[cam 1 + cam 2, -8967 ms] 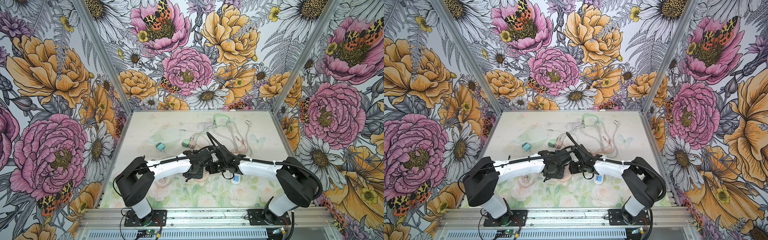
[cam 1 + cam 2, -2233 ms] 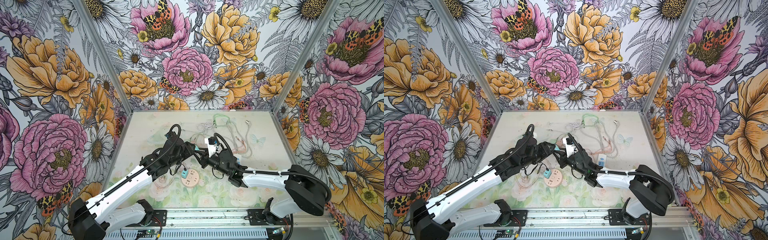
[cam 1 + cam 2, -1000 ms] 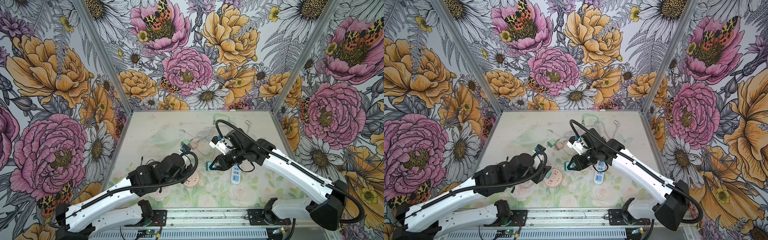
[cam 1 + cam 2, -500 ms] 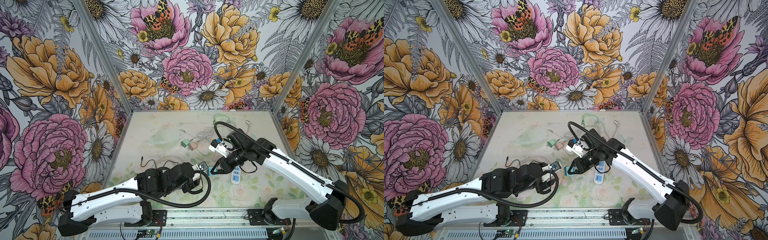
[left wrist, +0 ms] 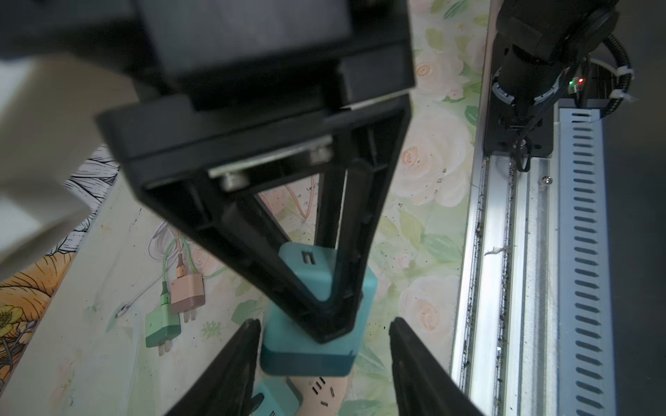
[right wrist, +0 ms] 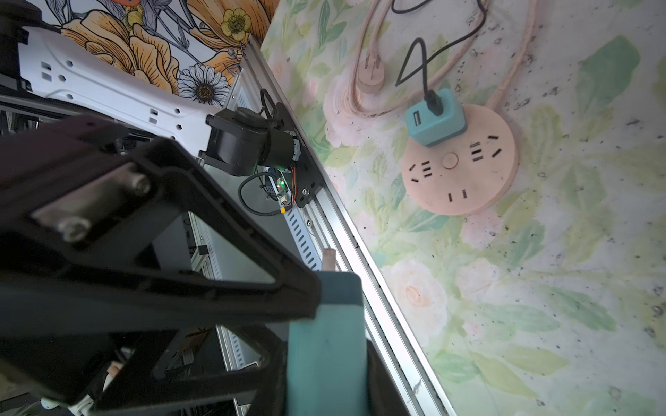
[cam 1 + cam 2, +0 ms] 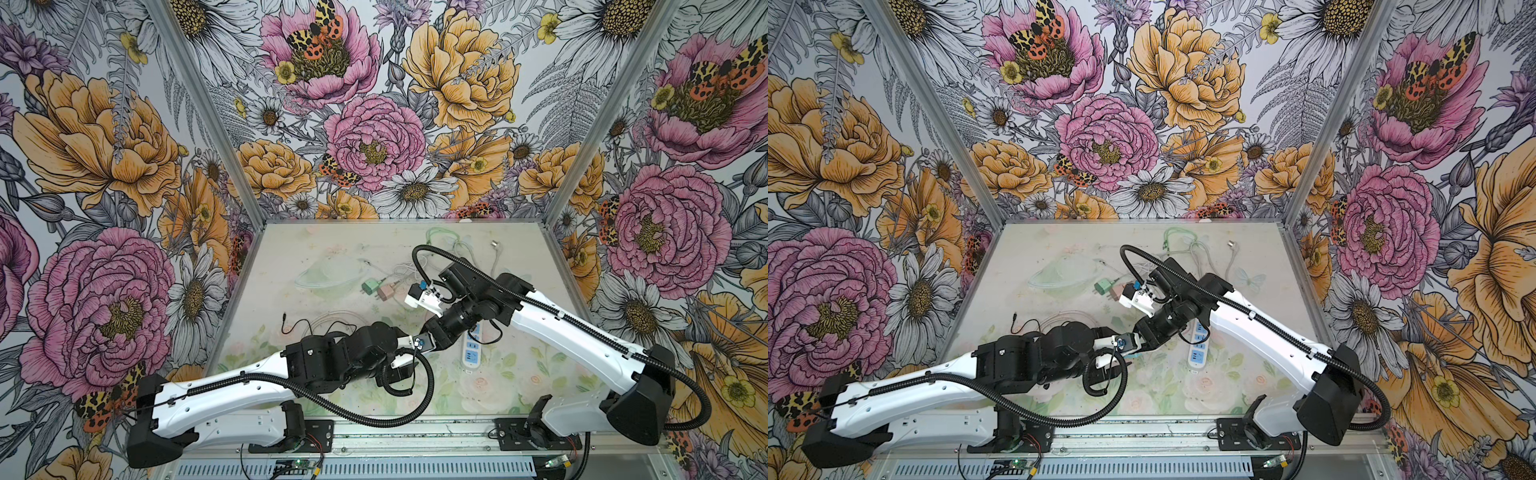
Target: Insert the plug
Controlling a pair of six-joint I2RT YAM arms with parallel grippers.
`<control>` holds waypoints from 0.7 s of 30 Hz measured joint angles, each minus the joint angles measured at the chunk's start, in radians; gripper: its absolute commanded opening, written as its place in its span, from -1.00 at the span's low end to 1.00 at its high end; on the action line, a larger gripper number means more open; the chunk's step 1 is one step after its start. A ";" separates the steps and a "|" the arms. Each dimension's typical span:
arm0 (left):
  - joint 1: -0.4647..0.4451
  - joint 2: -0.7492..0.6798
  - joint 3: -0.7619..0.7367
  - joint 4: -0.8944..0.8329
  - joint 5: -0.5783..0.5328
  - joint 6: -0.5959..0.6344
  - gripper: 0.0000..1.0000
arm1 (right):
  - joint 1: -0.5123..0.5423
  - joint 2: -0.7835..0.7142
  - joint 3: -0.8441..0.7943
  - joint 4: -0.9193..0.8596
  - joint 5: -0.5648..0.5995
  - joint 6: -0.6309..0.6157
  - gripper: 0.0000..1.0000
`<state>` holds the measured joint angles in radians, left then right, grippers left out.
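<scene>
Teal plug [image 5: 313,284] is hanging clamped tight in the right pincer [image 5: 333,322], off the bench and not yet in the pink round socket [image 6: 465,173]. The left pincer [image 5: 323,335], swinging in over the last second, is now flanking it with jaws parted and holding nothing, probably for a handover or re-grip.

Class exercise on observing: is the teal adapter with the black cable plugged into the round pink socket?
Plugged in: the teal adapter stands flush on the round pink socket, prongs hidden.

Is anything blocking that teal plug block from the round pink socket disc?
Nothing visible. The right gripper holds the teal plug block near the round pink socket disc, whose slots lie bare; another teal charger fills one.
</scene>
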<state>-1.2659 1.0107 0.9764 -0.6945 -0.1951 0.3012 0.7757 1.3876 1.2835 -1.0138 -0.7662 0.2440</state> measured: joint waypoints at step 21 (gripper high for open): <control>0.001 0.006 -0.023 0.053 0.028 0.047 0.04 | 0.005 -0.014 0.005 -0.026 -0.022 0.000 -1.00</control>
<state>-1.2648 1.0168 0.9535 -0.6415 -0.1669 0.3481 0.7807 1.3731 1.2884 -1.0397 -0.7879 0.2443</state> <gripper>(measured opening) 0.527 0.272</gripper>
